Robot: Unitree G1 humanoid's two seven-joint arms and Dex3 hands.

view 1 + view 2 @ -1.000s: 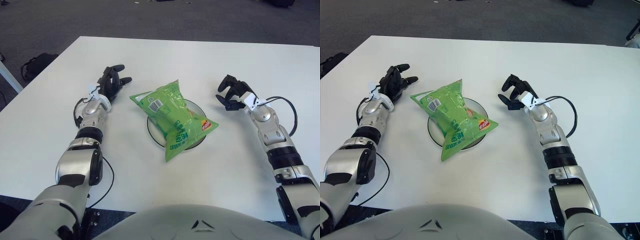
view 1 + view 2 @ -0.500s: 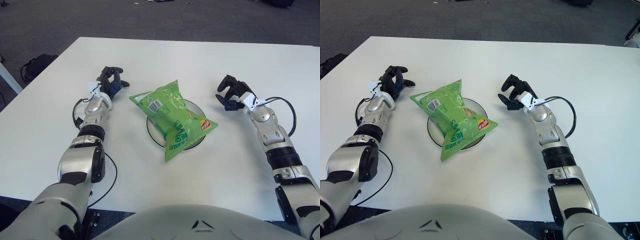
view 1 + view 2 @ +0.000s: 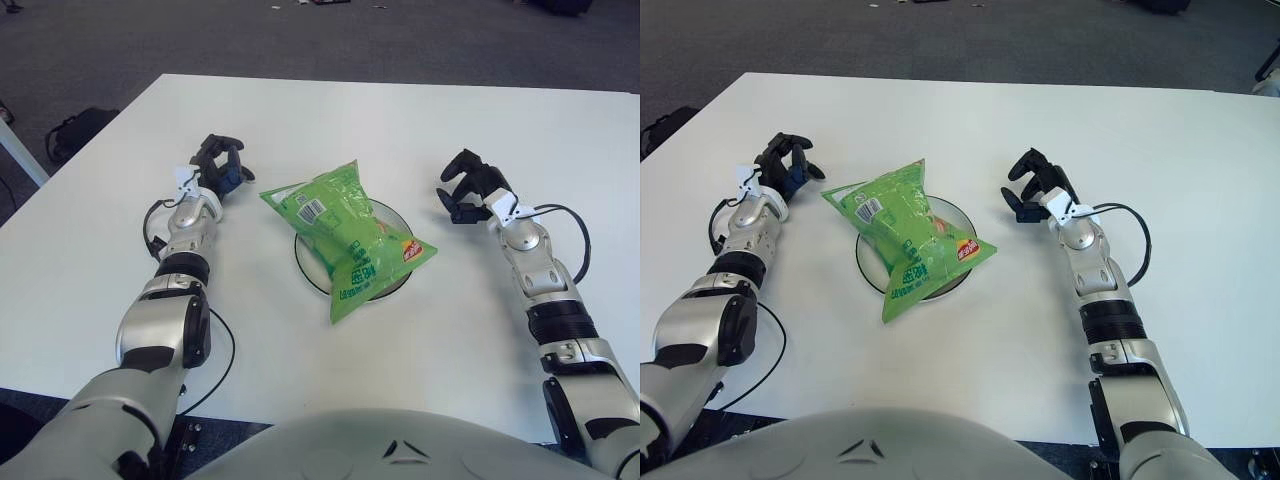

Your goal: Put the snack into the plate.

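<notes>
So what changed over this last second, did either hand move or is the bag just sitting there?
The left hand, left of the green crinkly snack bag, curled its spread fingers in and holds nothing. The right hand, right of the bag, stayed about where it was, fingers curled and empty. Nothing was grasped or released. The bag lies as before across the round white plate on the white table.

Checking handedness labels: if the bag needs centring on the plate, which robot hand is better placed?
Probably left: the left robot hand shows nearer the green crinkly snack bag overhanging the round white plate than the right robot hand.
</notes>
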